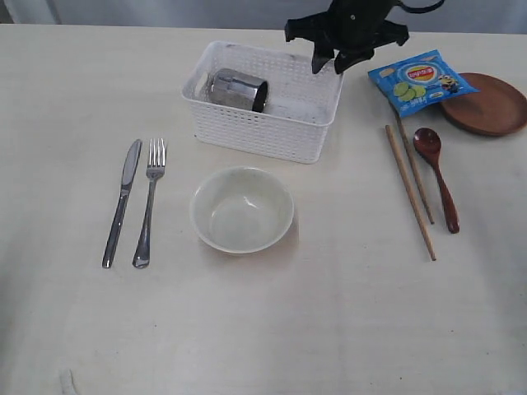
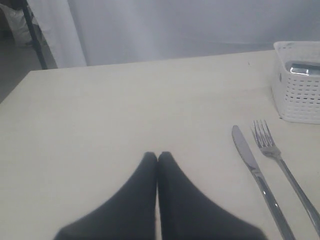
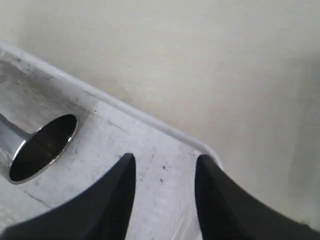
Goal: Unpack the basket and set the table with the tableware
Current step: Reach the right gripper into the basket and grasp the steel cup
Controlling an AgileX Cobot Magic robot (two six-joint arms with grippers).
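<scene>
over the far right corner of a white plastic lattice-sided basket, the robot's right end effector hangs with its two black fingers apart and nothing between them. the basket stands toward the far side of a pale cream bench. a shiny steel mug lies on its side inside it, open mouth facing the basket's right end. just in front of the basket an off-white round bowl sits upright. left of the bowl, a steel knife and a steel fork lie side by side without touching, handles toward the near edge. to the right, two wooden chopsticks lie close together, with a reddish-brown spoon just beside them. beyond these a blue chip bag overlaps the rim of a round brown plate. the left end effector, seen only from its own wrist camera, has its black fingers pressed together on nothing, above bare bench near the knife and fork.
</scene>
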